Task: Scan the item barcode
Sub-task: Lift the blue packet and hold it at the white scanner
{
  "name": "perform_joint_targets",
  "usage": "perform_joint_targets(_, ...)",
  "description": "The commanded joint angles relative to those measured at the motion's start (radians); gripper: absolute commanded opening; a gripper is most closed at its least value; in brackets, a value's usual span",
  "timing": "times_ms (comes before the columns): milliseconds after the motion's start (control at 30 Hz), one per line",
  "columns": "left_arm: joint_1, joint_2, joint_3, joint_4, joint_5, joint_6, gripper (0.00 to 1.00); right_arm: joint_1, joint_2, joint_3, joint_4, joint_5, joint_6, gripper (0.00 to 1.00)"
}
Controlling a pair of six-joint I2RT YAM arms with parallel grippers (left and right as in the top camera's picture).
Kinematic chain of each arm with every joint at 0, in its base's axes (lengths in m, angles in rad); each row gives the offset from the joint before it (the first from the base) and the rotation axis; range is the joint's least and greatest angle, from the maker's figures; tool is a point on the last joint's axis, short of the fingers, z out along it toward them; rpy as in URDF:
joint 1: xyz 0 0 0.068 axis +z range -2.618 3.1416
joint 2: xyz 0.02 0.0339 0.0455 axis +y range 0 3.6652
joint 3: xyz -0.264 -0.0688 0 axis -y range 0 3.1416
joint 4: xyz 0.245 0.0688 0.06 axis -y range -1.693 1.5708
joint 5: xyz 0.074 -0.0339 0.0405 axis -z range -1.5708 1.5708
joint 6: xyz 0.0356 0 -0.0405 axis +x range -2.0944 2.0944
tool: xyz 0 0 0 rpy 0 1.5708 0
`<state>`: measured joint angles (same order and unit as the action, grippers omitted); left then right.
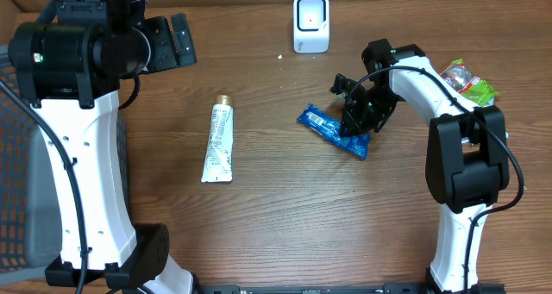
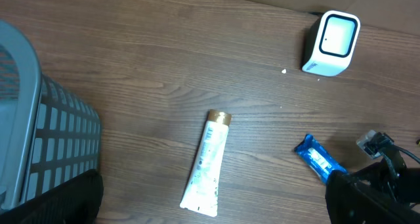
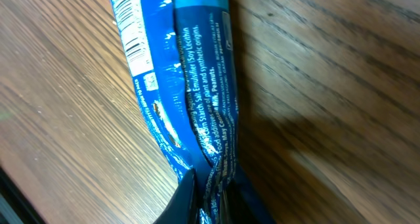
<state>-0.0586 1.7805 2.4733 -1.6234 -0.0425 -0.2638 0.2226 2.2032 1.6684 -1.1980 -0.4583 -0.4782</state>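
- Blue snack wrapper point(image 1: 317, 121): you have it lying on the table point(image 1: 276, 216), near the scanner point(image 1: 310, 22), below and just right of it in the overhead view; the print reads "Soy Lecithin" and "Milk, Peanuts"; a barcode point(image 3: 134, 43) sits on a white panel, facing up
- Right gripper point(image 1: 354, 124): your jaws are pinched tight on the wrapper's raised back seam
- Left gripper point(image 1: 175, 40): jaws spread wide, holding nothing, well left of the scanner
- White tube point(image 1: 218, 143), gold cap: below and left of the scanner; print too small to read
- Green packet point(image 1: 470, 83): far right of the scanner; label unreadable
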Motion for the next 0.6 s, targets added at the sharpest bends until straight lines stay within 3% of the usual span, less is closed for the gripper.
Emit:
perform_joint_targets(0,-0.001,-0.002,-0.003,0.004,-0.010,-0.013,1.00,-0.001,-0.020,0.002,-0.005,-0.056,0.018,0.04)
perform_joint_targets(267,-0.001,-0.002,-0.003,0.004,-0.010,-0.013,1.00,-0.002,-0.031,0.167,-0.101,-0.060,0.024,0.04)
perform_joint_targets(567,-0.001,-0.002,-0.003,0.003,-0.010,-0.013,1.00,0.019,-0.138,0.214,-0.028,-0.025,-0.028,0.04)
